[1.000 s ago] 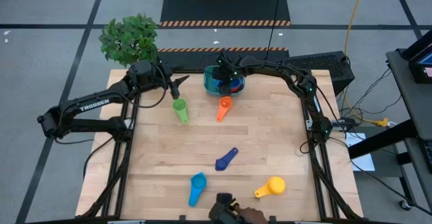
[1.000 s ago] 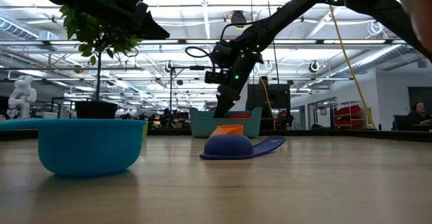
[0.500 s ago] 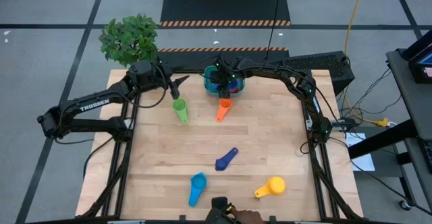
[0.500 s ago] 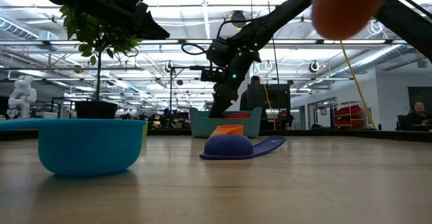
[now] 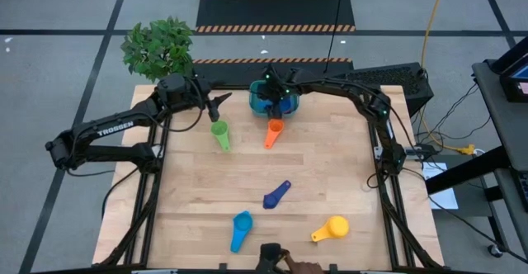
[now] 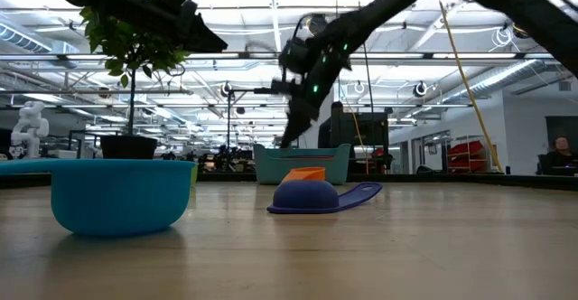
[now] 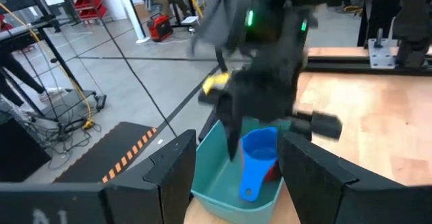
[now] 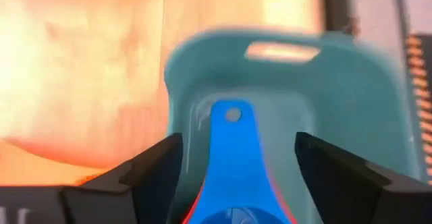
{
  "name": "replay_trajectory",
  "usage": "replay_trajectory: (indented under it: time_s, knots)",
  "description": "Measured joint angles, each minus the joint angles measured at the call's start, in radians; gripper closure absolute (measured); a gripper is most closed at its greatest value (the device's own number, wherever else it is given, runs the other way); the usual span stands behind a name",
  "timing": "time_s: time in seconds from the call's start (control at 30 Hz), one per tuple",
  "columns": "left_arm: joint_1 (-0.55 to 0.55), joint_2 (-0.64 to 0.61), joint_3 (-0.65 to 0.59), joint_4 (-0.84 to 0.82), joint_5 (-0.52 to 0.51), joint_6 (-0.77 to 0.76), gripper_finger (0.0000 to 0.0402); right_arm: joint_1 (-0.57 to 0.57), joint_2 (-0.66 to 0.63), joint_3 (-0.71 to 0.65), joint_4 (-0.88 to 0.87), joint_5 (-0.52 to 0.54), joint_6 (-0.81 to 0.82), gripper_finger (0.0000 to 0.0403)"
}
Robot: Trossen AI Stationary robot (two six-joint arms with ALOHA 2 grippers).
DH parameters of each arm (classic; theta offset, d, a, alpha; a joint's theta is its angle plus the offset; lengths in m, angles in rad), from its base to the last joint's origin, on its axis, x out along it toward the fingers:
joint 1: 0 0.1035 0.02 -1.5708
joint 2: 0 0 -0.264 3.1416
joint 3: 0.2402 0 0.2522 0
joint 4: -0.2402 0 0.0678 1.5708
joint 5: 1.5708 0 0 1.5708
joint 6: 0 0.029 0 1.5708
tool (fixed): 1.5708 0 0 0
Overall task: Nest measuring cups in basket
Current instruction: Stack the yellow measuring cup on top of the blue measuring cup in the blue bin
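I see a light blue plastic measuring cup [image 8: 233, 156] lying atop a red one inside the teal plastic basket [image 8: 351, 109]. My right hand [image 5: 273, 92] hangs above it, fingers spread, empty. My left hand is part open.

Potted plant [image 5: 158, 47] stood just off the wooden table's [image 5: 330, 175] far left corner. Striped black floor mat [image 5: 275, 12] lay beyond the table's far edge. Yellow cable [image 5: 429, 26] trailed past its far right corner.
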Motion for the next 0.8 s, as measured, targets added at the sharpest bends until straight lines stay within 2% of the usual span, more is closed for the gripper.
replay_trajectory:
  time_s: [0.17, 0.37, 0.67, 0.8]
  knots:
    - [-0.028, -0.025, 0.0, 0.003, 0.016, -0.016, 0.0195, 0.037, -0.124, 0.001, -0.063, 0.053, 0.048, 0.0106]
    - [-0.114, -0.077, 0.0, 0.025, 0.015, -0.072, 0.0195, 0.119, -0.255, 0.002, -0.169, 0.047, 0.194, 0.0114]
    - [-0.34, -0.085, 0.0, 0.107, 0.01, -0.064, 0.0195, 0.359, -0.322, 0.001, -0.404, 0.052, 0.379, 0.0119]
    - [-0.404, -0.085, 0.0, 0.081, -0.032, -0.076, 0.0195, 0.475, -0.321, -0.006, -0.51, 0.103, 0.452, 0.0119]
